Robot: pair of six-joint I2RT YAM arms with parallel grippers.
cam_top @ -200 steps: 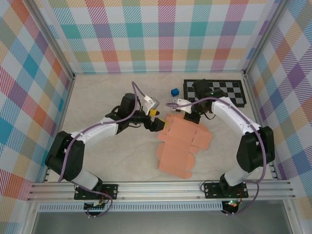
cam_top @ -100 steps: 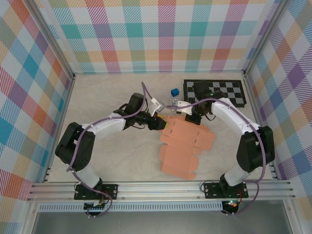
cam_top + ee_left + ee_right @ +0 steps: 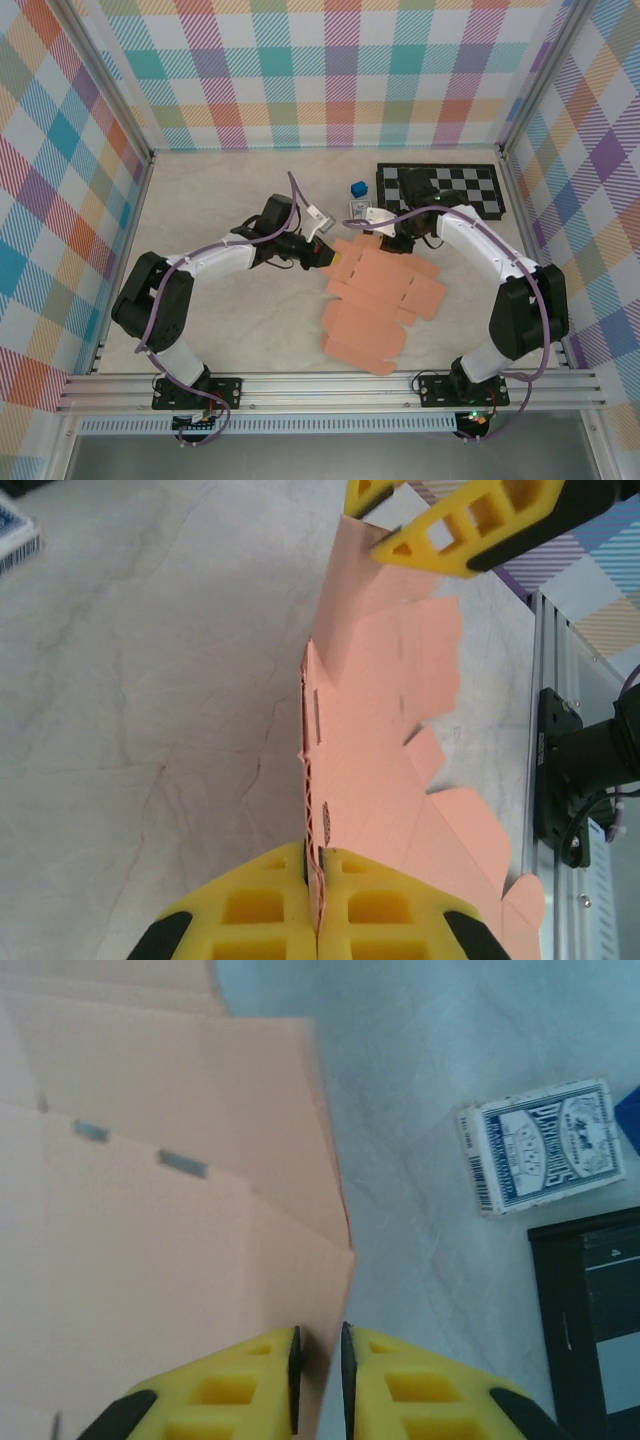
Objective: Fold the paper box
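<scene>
The paper box (image 3: 375,300) is a flat salmon-orange die-cut sheet lying mid-table, its far-left edge lifted. My left gripper (image 3: 333,255) is shut on that left edge; in the left wrist view its yellow pads (image 3: 315,855) pinch the thin cardboard (image 3: 370,740) edge-on. My right gripper (image 3: 385,235) is at the sheet's far corner. In the right wrist view its jaws (image 3: 320,1335) stand slightly apart, with the sheet's edge (image 3: 150,1240) loose in the narrow gap. The right gripper's fingers (image 3: 450,520) show at the top of the left wrist view.
A small blue-white card pack (image 3: 356,208) (image 3: 545,1147) lies just beyond the sheet, and a tiny blue cube (image 3: 358,188) sits behind it. A black checkerboard mat (image 3: 450,188) (image 3: 590,1310) is at the back right. Plaid walls enclose the table.
My left gripper moved down to the sheet's left edge and shut on it. The right jaws loosened from shut to slightly apart. The sheet shifted a little.
</scene>
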